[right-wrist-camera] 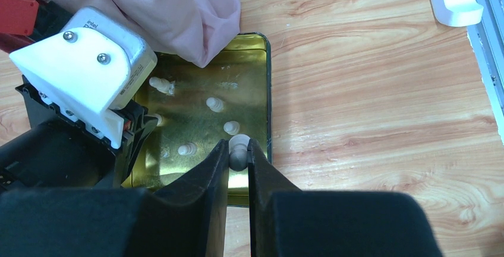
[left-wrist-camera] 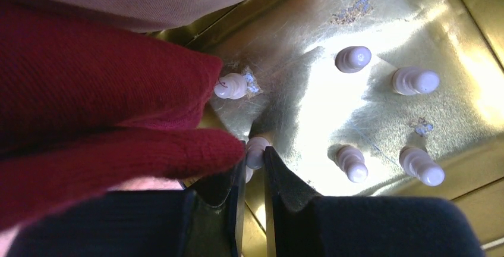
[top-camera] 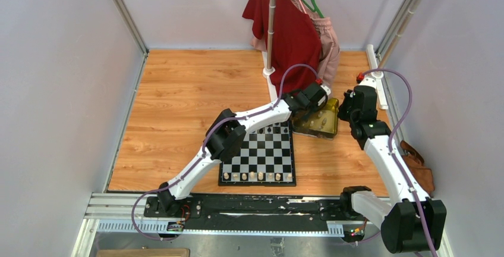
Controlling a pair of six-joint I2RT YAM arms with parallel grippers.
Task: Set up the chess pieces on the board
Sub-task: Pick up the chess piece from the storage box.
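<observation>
One pale row (top-camera: 257, 176) and some black men (top-camera: 276, 129) stand on the board (top-camera: 261, 150). The left fingers (left-wrist-camera: 236, 179) and right fingers (right-wrist-camera: 215, 174) each clench a pale chessman (left-wrist-camera: 257, 150) at the tin (right-wrist-camera: 254, 60), where more wait.

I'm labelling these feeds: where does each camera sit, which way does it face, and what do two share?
Top external: above and behind the robot, looking down on board and tin; left arm and right arm show.
Left wrist: over the tin, facing down; left hand pinches a cream piece.
Right wrist: at the tin's edge, facing down; right hand pinches a second cream piece; left arm's wrist shows.
Shared: both wrist views show the tin's loose cream pieces.
</observation>
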